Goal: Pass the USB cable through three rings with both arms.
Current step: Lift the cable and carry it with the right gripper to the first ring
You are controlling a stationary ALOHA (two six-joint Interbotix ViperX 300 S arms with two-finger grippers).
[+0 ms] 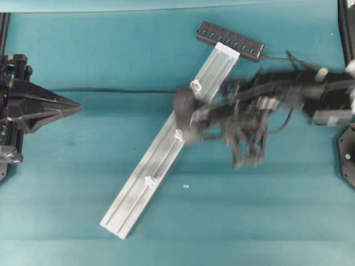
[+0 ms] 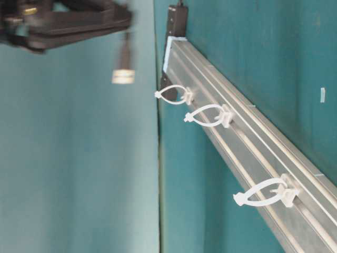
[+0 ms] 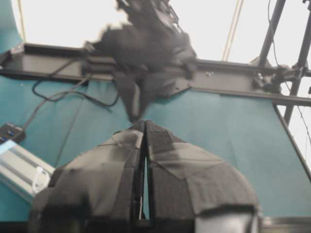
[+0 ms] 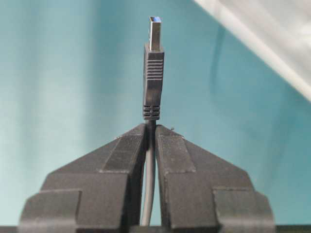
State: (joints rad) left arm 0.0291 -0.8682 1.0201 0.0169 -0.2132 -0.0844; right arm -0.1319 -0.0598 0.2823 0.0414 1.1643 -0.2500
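Right wrist view: my right gripper (image 4: 150,128) clamps the limp USB cable (image 4: 153,82) just behind its rigid plug, frame centre; left gripper (image 3: 145,127) shut, empty.

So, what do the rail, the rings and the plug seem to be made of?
Rail: likely aluminium, silver and brushed, with long grooves. Rings: probably plastic, white and slightly translucent, thin bent loops. Plug: matte black body with moulded ribs, likely plastic; the tip looks like shiny metal.
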